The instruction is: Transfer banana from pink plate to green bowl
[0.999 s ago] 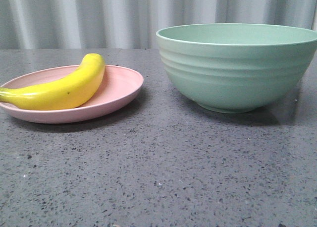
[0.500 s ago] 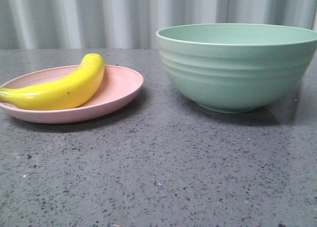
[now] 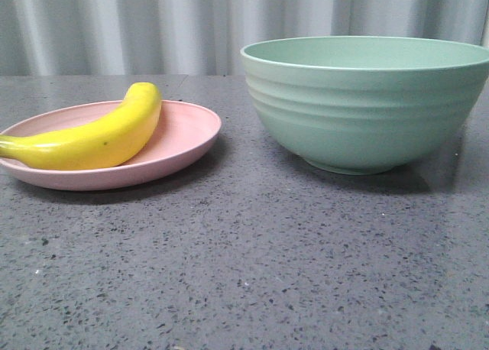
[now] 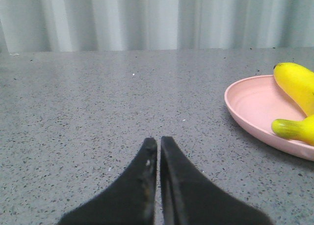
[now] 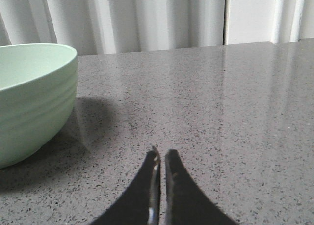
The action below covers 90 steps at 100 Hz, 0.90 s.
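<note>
A glossy yellow banana lies across the pink plate at the left of the table in the front view. To its right stands the green bowl, tall and ridged. Neither gripper shows in the front view. In the left wrist view my left gripper is shut with nothing in it, low over bare table, and the plate with the banana is off to one side. My right gripper is shut and empty too, with the bowl beside it.
The speckled grey stone tabletop runs out to a pale pleated curtain at the back. A gap of bare table separates the plate from the bowl.
</note>
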Motion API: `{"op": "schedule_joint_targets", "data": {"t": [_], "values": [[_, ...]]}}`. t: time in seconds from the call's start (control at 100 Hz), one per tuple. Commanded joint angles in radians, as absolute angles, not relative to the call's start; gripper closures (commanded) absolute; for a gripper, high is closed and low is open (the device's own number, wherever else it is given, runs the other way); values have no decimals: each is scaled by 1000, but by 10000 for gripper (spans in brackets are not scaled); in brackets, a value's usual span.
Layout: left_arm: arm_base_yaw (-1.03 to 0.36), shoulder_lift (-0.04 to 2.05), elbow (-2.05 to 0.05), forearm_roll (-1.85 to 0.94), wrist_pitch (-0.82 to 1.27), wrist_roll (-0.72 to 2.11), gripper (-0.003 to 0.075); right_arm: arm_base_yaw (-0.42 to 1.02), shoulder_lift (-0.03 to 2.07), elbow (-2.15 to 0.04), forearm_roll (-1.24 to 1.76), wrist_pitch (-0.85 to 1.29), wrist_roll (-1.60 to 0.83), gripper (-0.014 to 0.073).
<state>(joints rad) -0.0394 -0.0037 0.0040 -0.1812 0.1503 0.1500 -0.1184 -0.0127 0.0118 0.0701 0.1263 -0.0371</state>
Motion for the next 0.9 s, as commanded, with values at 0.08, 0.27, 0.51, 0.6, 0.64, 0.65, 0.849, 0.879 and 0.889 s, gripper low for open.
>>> {"op": "schedule_joint_targets", "data": {"t": [0.08, 0.27, 0.51, 0.6, 0.64, 0.65, 0.849, 0.879, 0.889], "values": [[-37, -34, 13, -194, 71, 149, 741, -125, -28, 35, 68, 42, -39, 662], [-37, -34, 13, -194, 71, 149, 741, -125, -28, 35, 68, 42, -39, 662], [-37, -34, 13, -194, 71, 149, 741, -125, -28, 35, 68, 42, -39, 662], [-37, -34, 13, -194, 71, 149, 741, -125, -28, 35, 68, 42, -39, 662], [-37, -34, 13, -194, 71, 149, 741, -125, -28, 35, 68, 42, -39, 662], [-37, -34, 13, -196, 69, 149, 741, -125, -28, 35, 68, 42, -39, 662], [-37, -29, -29, -206, 73, 149, 741, -125, -28, -7, 81, 105, -39, 662], [-37, -20, -42, -206, 76, 149, 741, -125, -24, -20, 81, 121, -39, 662], [-37, -17, -46, -206, 79, 149, 741, -125, -21, -23, 81, 124, -39, 663]]}}
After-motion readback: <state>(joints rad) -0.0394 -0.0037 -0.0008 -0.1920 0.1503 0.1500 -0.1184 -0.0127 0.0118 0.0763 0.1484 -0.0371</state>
